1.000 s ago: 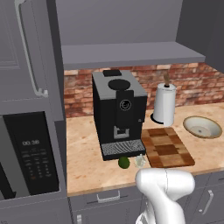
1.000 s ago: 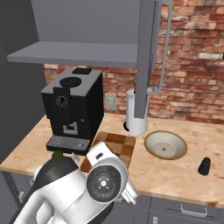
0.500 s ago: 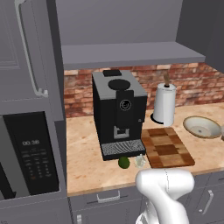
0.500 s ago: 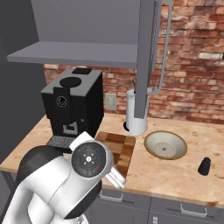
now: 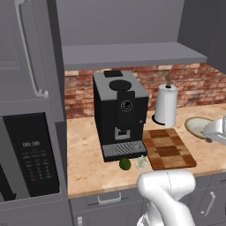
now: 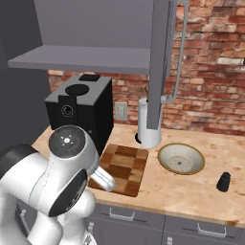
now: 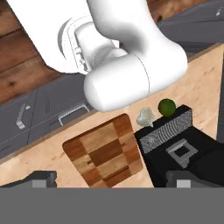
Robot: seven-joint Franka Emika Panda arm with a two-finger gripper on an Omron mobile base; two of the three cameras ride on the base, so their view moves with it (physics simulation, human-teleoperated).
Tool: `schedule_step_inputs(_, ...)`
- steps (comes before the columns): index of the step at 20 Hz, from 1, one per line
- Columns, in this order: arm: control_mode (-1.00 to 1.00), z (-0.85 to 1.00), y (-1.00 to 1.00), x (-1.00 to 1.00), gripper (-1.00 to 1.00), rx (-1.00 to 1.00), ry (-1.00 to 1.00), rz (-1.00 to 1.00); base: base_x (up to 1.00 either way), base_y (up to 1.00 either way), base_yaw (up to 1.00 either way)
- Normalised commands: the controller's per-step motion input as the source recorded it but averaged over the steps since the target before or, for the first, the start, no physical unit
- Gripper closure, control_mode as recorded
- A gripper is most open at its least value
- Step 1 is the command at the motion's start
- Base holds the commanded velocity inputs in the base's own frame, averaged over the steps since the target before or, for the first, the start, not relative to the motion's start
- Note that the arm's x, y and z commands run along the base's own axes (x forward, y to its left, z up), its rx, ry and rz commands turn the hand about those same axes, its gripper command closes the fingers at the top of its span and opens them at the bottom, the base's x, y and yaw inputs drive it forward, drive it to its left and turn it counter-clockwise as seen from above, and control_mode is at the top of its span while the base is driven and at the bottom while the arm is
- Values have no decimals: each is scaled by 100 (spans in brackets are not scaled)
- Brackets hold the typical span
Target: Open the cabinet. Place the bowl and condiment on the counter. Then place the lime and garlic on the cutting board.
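Arm swung right; gripper (image 7: 111, 183) (open) above cutting board (image 7: 105, 151).

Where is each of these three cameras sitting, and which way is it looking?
Left base view: behind-left, facing the counter; white arm lower right.
Right base view: behind-right, same counter; arm lower left.
Hand view: on the hand, looking down; open fingers at bottom.
All share the cutting board; left and hand views share lime, garlic.

A black coffee machine (image 5: 120, 114) stands against the red brick wall (image 6: 210, 72), its drip grille facing forward. Just beside it stands a white paper-towel roll (image 5: 166, 106) (wooden knob on top). A black microwave (image 5: 30, 155) sits in the tall grey unit (image 5: 26, 79).
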Motion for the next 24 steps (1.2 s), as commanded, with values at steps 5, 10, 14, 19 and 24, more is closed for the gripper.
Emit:
schedule_step_inputs(5, -100, -3, 56, 0, -100, -8, 3, 11, 0, 0, 0)
schedule_step_inputs(10, -100, -8, 55, 0, -100, -7, 1, 13, 0, 0, 0)
schedule_step_inputs(14, -100, -19, 56, 0, -100, -8, 1, 13, 0, 0, 0)
schedule_step_inputs(19, -100, -21, 54, 0, -100, -10, 0, 14, 0, 0, 0)
schedule_step_inputs(24, -100, -19, 37, 0, -100, -13, -3, 11, 0, 0, 0)
